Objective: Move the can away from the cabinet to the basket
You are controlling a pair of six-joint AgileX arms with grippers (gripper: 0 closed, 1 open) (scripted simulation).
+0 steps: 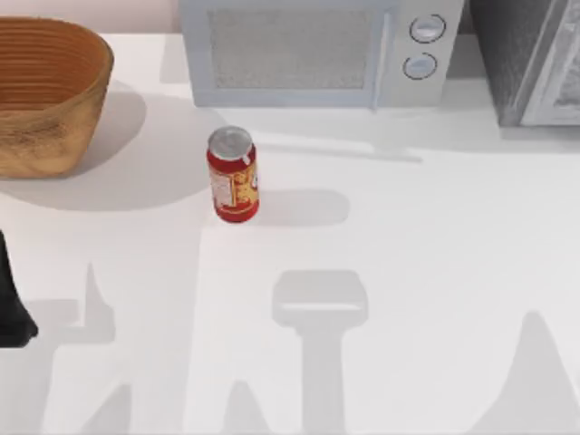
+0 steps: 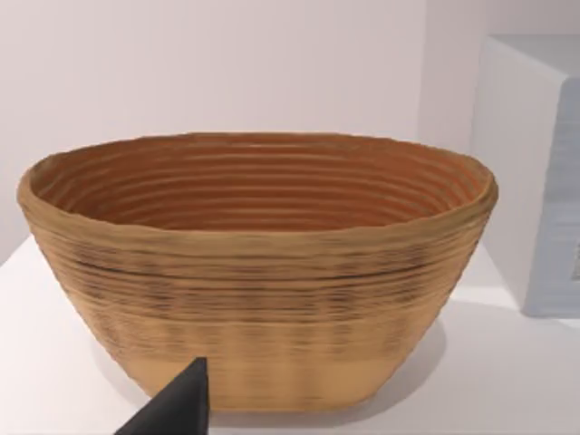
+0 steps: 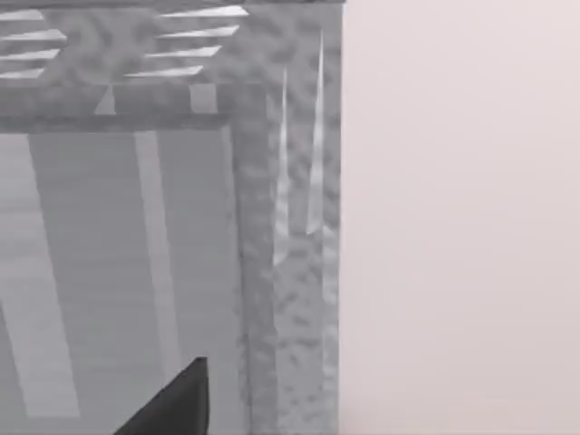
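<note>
From above, the can [image 1: 233, 174] stands upright on the white worktop [image 1: 408, 272], in front of the microwave [image 1: 317, 50] and just right of the basket [image 1: 45, 95], which sits at the far left. The cabinet [image 1: 530, 59] fills the far right corner, well apart from the can. The can's label shows white and yellow marks on red, but no writing can be read. A dark piece of the left arm [image 1: 14, 308] pokes in at the left edge, near the front.

From the left wrist, the basket [image 2: 258, 272] sits square ahead, its ribbed inside bare, with one dark fingertip of the left claw [image 2: 177, 403] in front; open or closed, I cannot tell.

From the right wrist, the cabinet [image 3: 172, 227] looms close, and the right claw [image 3: 177, 399] shows a single fingertip, its state equally unclear.

I judge the main risk to be tipping: a tall narrow can could topple if nudged off-centre, or catch the basket's thick rim when lowered.
</note>
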